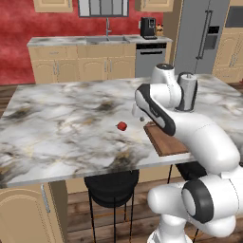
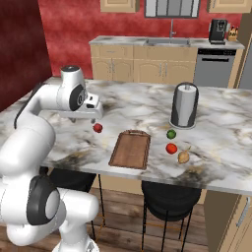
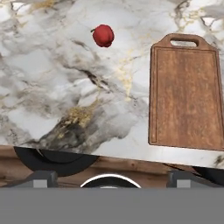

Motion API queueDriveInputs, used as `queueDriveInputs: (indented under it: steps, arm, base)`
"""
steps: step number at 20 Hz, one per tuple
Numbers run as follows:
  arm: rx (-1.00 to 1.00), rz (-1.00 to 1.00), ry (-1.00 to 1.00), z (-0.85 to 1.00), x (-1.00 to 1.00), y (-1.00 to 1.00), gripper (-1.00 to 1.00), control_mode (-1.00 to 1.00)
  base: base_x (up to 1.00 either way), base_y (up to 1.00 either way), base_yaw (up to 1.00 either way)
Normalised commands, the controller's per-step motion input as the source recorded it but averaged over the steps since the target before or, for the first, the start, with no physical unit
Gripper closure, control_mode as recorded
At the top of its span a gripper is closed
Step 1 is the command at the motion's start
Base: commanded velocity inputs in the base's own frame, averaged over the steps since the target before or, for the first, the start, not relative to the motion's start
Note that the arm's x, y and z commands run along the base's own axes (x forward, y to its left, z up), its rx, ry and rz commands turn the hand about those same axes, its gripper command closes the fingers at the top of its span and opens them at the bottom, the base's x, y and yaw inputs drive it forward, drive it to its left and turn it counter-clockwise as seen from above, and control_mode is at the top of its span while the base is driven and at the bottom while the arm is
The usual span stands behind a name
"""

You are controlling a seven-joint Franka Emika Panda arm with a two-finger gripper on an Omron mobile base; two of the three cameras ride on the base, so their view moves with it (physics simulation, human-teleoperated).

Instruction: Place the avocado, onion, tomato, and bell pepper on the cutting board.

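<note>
A red bell pepper [image 3: 103,35] with a short stem lies alone on the marble counter, left of the cutting board [image 3: 186,96] in the hand view. My gripper [image 2: 92,117] hovers above the counter in front of the bell pepper [image 2: 98,128], open with nothing between its fingers. The cutting board [image 2: 130,148] lies bare near the counter's front edge. Right of it sit the green avocado [image 2: 171,134], the red tomato [image 2: 171,148] and the tan onion [image 2: 183,156], close together. In the left base view my arm covers part of the board [image 1: 166,141]; the pepper [image 1: 122,126] lies left of it.
A tall grey canister [image 2: 184,105] stands behind the avocado. Black stools [image 2: 170,197] are tucked under the island counter's [image 2: 221,162] front edge. A back counter with a sink [image 2: 170,42] runs along the red wall.
</note>
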Motion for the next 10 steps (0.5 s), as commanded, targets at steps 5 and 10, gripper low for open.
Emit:
queueDriveInputs:
  steps: [5,10]
  arm:
    - [0.00,0.00,0.00,-0.26,0.23,0.23,-1.00,-1.00]
    - [0.00,0.00,-0.02,-0.19,0.36,0.09,-1.00,-1.00]
  base:
    - [0.00,0.00,0.00]
    - [0.00,0.00,0.00]
